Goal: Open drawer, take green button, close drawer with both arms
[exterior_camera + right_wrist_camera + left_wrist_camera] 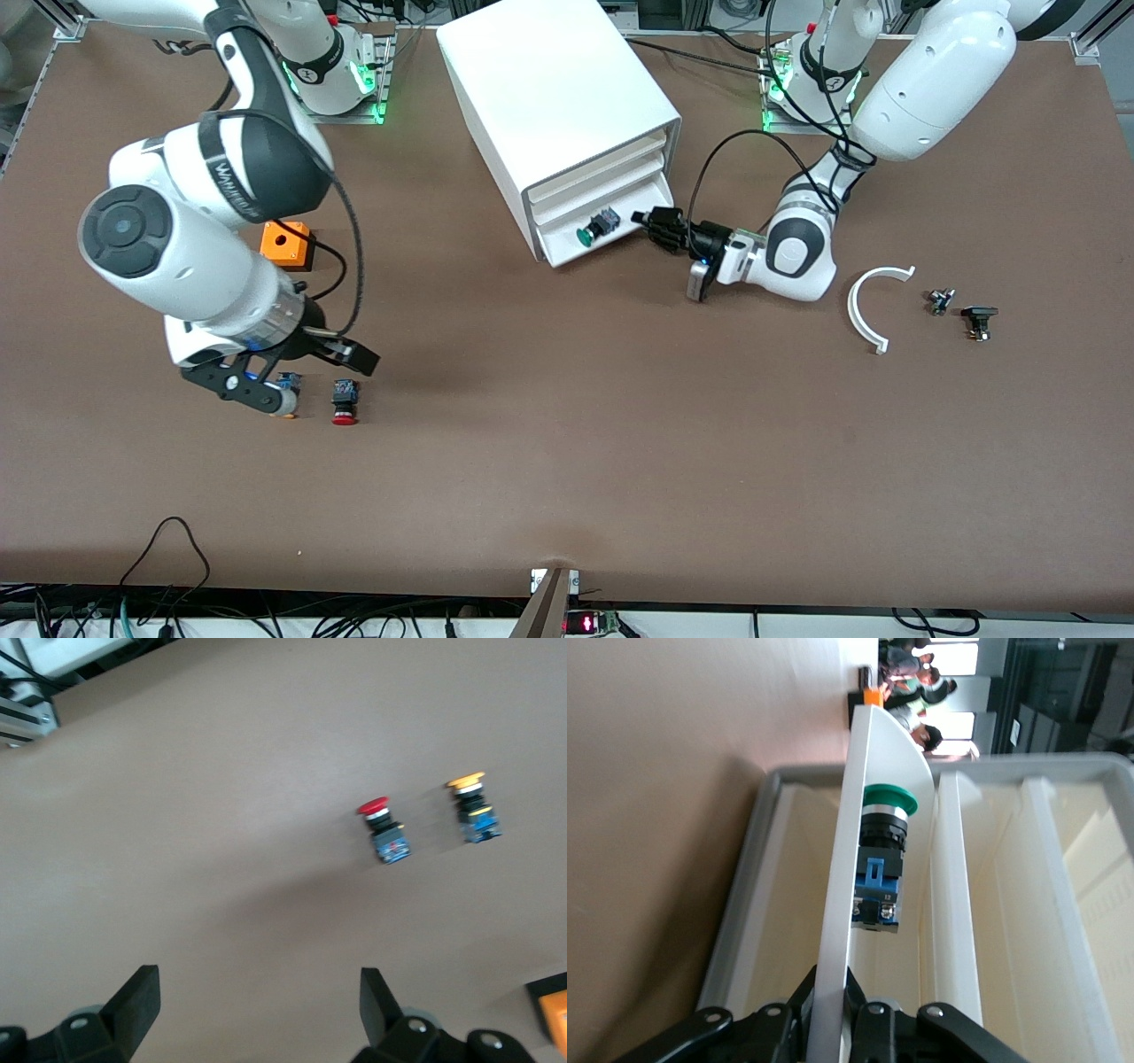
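Drawer (592, 237) edge pinched by left jaws; right jaws wide.

White jointed arms (221, 221) w/ black bands, black cables, black 2-finger tools.

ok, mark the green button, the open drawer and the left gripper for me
green button (586, 235), front view, on its round green cap.
open drawer (833, 904), left wrist view, on its white front edge.
left gripper (645, 221), front view, at its tips by the drawer's edge.
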Robot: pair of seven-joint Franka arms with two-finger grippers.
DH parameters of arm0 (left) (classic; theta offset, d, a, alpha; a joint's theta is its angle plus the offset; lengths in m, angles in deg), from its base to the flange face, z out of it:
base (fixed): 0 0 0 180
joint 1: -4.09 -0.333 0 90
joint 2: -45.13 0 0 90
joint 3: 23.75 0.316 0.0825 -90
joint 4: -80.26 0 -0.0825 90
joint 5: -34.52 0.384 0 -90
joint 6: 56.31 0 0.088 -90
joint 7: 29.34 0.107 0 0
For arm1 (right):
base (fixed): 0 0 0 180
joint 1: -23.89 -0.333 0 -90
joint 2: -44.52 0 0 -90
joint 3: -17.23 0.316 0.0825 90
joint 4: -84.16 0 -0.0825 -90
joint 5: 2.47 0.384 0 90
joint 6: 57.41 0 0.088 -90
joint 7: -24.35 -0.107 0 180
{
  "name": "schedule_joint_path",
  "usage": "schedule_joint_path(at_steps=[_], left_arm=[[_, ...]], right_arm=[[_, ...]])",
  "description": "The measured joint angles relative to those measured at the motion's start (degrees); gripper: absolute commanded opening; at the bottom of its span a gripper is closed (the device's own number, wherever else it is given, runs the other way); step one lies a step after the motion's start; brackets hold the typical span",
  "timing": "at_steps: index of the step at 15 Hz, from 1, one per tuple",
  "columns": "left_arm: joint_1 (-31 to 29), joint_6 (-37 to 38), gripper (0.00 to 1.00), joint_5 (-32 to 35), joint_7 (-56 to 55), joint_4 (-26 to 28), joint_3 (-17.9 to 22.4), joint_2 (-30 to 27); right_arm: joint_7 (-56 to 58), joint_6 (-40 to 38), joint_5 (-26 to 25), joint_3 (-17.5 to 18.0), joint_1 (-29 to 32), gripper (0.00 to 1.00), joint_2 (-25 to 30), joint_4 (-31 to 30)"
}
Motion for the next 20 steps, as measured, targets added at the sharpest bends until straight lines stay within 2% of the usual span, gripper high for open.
schedule_joint_path(at_steps=[5, 12, 13, 14, 20], left_arm=[[-0.3, 0.0, 0.0, 0.1, -4.3, -4.3, 2.6, 0.2], [0.0, 0.6, 0.0, 0.5, -5.9, -7.7, 6.1, 1.1], [0.0, 0.6, 0.37, 0.8, -6.2, -8.1, 6.3, 1.2], [0.0, 0.7, 0.99, 0.9, -6.4, -8.4, 6.5, 1.4], [-0.3, -0.2, 1.0, 0.9, -7.8, -10.1, 7.4, 2.0]], right_arm=[[-8.1, 2.6, 0.0, 0.0, -3.4, 1.0, -0.8, 0.7], [-28.5, 6.3, 0.1, 0.2, -10.3, 1.0, -2.3, 0.7], [-31.2, 7.2, 0.1, 0.2, -11.6, 1.0, -2.7, 0.7], [-33.3, 7.9, 0.1, 0.2, -12.8, 1.0, -3.1, 0.7], [-41.8, 12.5, 0.1, 0.2, -19.0, 1.0, -6.6, 0.8]])
